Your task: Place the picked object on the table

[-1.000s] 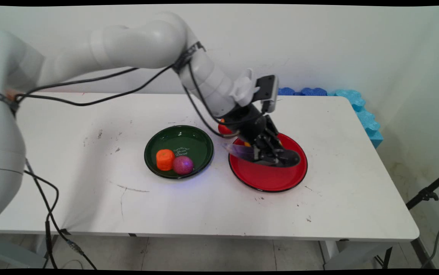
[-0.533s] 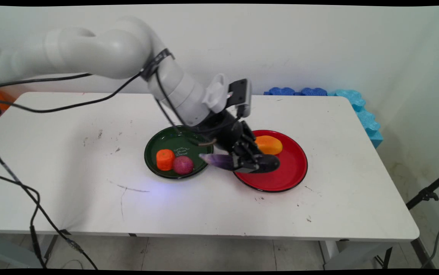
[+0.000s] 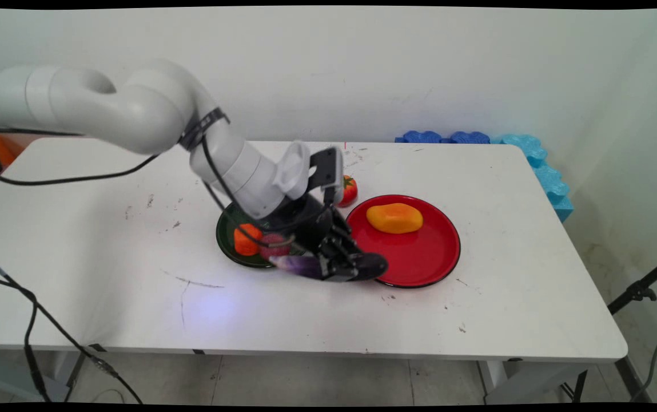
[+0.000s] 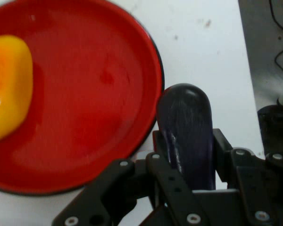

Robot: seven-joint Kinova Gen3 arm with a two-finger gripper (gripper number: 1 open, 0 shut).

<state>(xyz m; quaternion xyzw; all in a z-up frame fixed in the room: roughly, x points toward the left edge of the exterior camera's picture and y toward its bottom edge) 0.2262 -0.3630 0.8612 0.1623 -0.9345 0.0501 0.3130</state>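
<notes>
My gripper [image 3: 337, 266] is shut on a dark purple eggplant [image 3: 305, 265], held level well above the table between the two plates. In the hand view the eggplant [image 4: 186, 132] sticks out from between the fingers [image 4: 172, 183], beside the rim of the red plate [image 4: 85, 94]. The red plate [image 3: 419, 257] holds an orange-yellow mango [image 3: 394, 218], also in the hand view at the left edge as the mango [image 4: 7, 84]. The dark green plate [image 3: 228, 243] is partly hidden by the arm; an orange carrot piece [image 3: 245, 240] and a purple-red round fruit [image 3: 274, 246] lie in it.
A small red tomato [image 3: 349, 190] sits on the table behind the plates. Blue foam pieces [image 3: 528, 154] line the far right corner and right edge. Black cables hang from the arm at the left.
The gripper has carried the eggplant left and toward the near side, off the red plate to the gap between the plates. The arm now covers part of the green plate and uncovers the mango and tomato.
</notes>
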